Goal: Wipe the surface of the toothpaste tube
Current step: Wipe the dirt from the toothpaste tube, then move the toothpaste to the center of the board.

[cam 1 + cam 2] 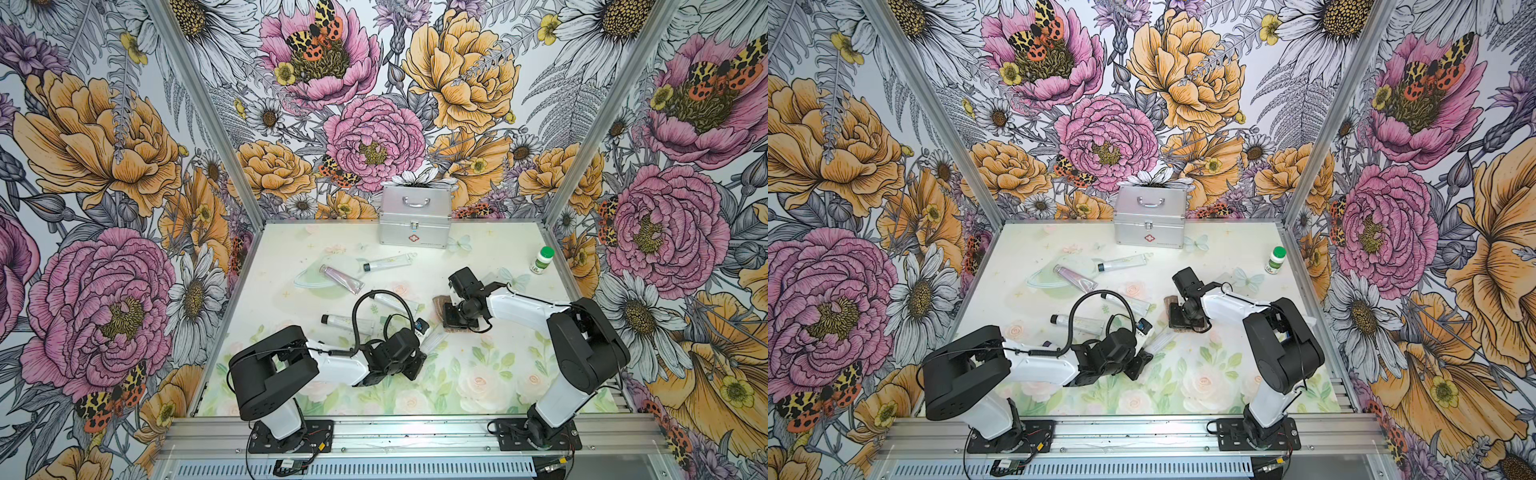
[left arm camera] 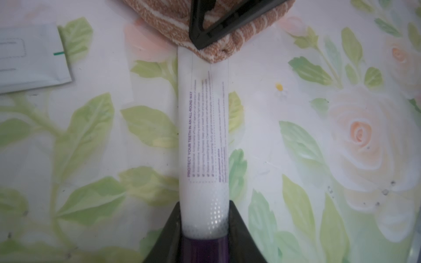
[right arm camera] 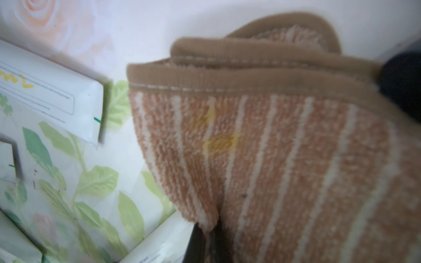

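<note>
A white toothpaste tube (image 2: 202,136) with purple print and a dark purple cap lies flat on the flowered table. My left gripper (image 2: 204,205) is shut on its cap end. In both top views the tube (image 1: 434,338) (image 1: 1160,340) runs from the left gripper (image 1: 420,332) toward the right gripper (image 1: 451,320). The right gripper (image 3: 205,239) is shut on a folded brown-and-white striped cloth (image 3: 273,148). The cloth (image 2: 216,41) rests on the tube's flat far end and carries a yellow stain. A corner of the tube (image 3: 159,243) shows beside the right jaws.
Other tubes lie nearby: a black-capped one (image 1: 347,321), one behind the left arm's cable (image 1: 395,299), a pink one (image 1: 340,277) on a face mask (image 1: 309,280), and one further back (image 1: 388,261). A metal case (image 1: 415,222) stands at the back, a green-capped bottle (image 1: 543,259) at the right.
</note>
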{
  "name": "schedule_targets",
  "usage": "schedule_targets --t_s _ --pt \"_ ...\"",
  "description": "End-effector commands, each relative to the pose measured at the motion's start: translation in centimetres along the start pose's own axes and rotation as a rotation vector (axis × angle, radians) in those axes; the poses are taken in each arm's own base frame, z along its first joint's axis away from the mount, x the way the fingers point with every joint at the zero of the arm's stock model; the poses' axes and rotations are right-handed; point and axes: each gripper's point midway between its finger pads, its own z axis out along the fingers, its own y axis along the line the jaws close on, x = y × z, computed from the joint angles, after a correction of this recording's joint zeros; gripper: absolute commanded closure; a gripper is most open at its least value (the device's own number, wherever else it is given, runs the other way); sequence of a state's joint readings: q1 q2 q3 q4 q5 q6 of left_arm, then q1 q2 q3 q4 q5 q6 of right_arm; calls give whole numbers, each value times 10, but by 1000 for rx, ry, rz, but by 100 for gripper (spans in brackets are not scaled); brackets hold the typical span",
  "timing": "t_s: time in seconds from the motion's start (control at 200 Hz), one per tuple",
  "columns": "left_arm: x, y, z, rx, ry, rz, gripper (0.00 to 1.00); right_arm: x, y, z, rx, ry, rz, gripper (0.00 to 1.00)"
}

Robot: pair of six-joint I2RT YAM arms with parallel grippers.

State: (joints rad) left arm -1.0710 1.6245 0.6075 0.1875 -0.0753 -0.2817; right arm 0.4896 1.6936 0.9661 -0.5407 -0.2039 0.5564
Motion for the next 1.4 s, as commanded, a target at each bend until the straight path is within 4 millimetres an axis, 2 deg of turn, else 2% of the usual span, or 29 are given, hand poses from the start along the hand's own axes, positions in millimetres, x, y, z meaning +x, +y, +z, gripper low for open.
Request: schedule_targets --t_s 0.0,0.16,0.275,0.415,0.485,0.64,0.736,0.796,0.911,1.096,1.241,1.396 --pt "8 7 -3 -19 16 1 75 37 3 3 16 110 -10 100" --pt "7 7 -3 -20 16 3 75 55 35 -3 -77 130 -31 100" --pt "6 6 -3 -21 12 3 75 67 41 -2 -98 141 -32 100" --pt "4 8 -4 -22 9 0 75 71 15 11 -15 155 -19 100" --pt "5 9 -4 -20 11 -8 75 65 -6 14 51 137 -2 100" --pt "6 15 -5 -26 14 -29 75 50 -49 6 159 87 61 100" --pt "5 21 -6 -35 18 -45 75 47 -58 -5 169 60 75 100" --pt "5 25 -6 -41 24 -55 75 50 -56 -10 156 57 75 100" --pt "3 34 -3 -54 34 -74 75 64 -54 -12 129 80 72 100" --pt "-5 43 7 -70 53 -79 75 102 -60 -12 137 115 75 100" --pt "-19 55 21 -68 63 -103 75 125 -49 -13 128 117 57 100" --pt "-41 65 36 -50 57 -118 75 147 -51 -13 133 125 63 100"
